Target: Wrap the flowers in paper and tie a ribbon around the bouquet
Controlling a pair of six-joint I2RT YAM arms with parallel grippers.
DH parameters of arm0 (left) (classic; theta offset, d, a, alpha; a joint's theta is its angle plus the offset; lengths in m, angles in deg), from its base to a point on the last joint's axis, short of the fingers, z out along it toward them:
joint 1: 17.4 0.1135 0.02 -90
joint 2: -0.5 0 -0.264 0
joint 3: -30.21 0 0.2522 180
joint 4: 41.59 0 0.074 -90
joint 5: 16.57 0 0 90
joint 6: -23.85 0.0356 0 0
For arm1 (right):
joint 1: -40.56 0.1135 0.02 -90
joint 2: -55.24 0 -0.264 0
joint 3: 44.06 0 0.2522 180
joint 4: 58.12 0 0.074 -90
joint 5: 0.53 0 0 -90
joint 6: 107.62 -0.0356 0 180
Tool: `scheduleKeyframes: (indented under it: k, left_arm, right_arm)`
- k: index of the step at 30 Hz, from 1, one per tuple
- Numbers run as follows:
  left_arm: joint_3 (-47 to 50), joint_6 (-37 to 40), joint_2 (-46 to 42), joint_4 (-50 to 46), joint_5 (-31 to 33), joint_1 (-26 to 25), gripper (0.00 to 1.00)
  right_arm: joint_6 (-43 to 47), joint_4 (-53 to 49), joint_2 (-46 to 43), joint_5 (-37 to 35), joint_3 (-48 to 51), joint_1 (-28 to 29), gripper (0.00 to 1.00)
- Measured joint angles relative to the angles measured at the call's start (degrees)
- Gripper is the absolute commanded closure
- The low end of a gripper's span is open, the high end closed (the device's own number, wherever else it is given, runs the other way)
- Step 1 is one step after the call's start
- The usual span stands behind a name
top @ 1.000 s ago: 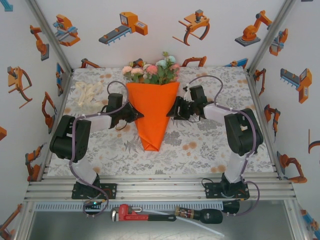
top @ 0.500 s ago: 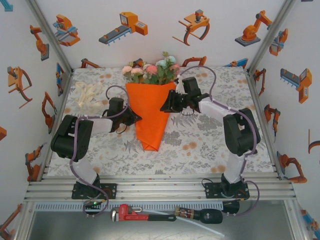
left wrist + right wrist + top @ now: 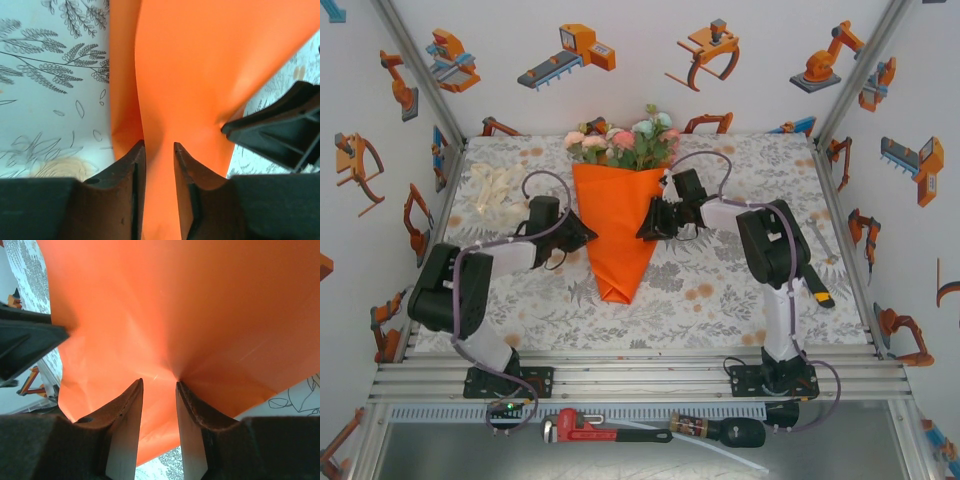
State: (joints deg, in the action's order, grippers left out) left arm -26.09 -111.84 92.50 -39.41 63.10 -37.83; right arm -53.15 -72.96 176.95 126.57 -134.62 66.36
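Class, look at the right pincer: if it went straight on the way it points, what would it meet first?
The orange paper. The right pincer points at the cone's side, its fingertips already at or almost touching the sheet; whether they touch is unclear.
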Motion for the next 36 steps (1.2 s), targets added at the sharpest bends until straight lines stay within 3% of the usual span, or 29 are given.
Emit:
scheduleKeyframes:
  k: [5, 7, 12, 14, 21, 28, 32, 36]
  left_arm:
    - [-3.6, 7.4, -10.8, -10.5, 1.7, -1.4, 0.7]
    - [-6.4, 10.2, -12.4, -12.9, 0.6, -4.9, 0.72]
    - [-10.7, 14.1, -7.9, -14.3, -5.4, -14.7, 0.73]
    - [-9.6, 15.2, -4.9, -14.8, -6.6, -16.3, 0.74]
    - [-3.6, 16.0, 4.5, -13.2, -8.7, -15.6, 0.79]
    - [-0.8, 14.1, 3.9, -7.9, -8.8, -15.5, 0.8]
    - [0.1, 13.0, 3.8, -6.1, -8.9, -15.5, 0.8]
    - [0.9, 12.6, 3.5, -4.8, -9.0, -15.4, 0.81]
  right_arm:
    - [0.4, 0.0, 0.0, 0.0, 0.0, 0.0, 0.64]
    - [0.5, 0.0, 0.0, 0.0, 0.0, 0.0, 0.64]
    - [0.5, -0.5, 0.0, -0.3, -0.3, 0.0, 0.62]
    - [0.4, -1.0, 0.0, -0.5, -0.7, 0.0, 0.61]
    - [-0.9, -1.9, -1.6, -0.7, 0.2, 0.0, 0.56]
    - [-11.2, 8.6, -12.8, -0.4, 14.5, 2.1, 0.56]
    - [-18.9, 17.9, -10.6, -0.5, 18.6, 4.2, 0.56]
    - [-23.9, 23.9, -5.6, 0.0, 18.8, 2.5, 0.56]
